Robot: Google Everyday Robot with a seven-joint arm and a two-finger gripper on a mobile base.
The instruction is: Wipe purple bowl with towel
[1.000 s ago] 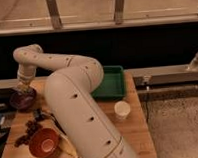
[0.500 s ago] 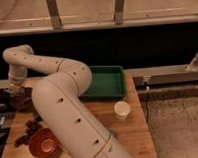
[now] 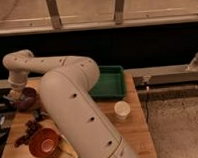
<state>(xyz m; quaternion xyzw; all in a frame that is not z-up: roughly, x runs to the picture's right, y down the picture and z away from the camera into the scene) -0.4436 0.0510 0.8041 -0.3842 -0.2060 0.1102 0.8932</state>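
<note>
The purple bowl [image 3: 27,99] is small, dark and glossy, and sits at the far left of the wooden table [image 3: 135,129]. My gripper [image 3: 15,95] is at the end of the white arm [image 3: 68,90], which bends down from the left. It is right at the bowl's left rim, partly over it. A pale patch at the gripper may be the towel [image 3: 14,92], but I cannot tell for sure. The gripper hides the bowl's left part.
An orange-red bowl [image 3: 44,142] sits at the front left. Dark small items [image 3: 30,127] lie between the two bowls. A green tray [image 3: 109,82] stands at the back, and a white cup [image 3: 122,110] is right of the arm. The table's right edge drops to the floor.
The arm's bulk swung left across the table, then came back slightly right. The gripper has stayed at the purple bowl throughout.
</note>
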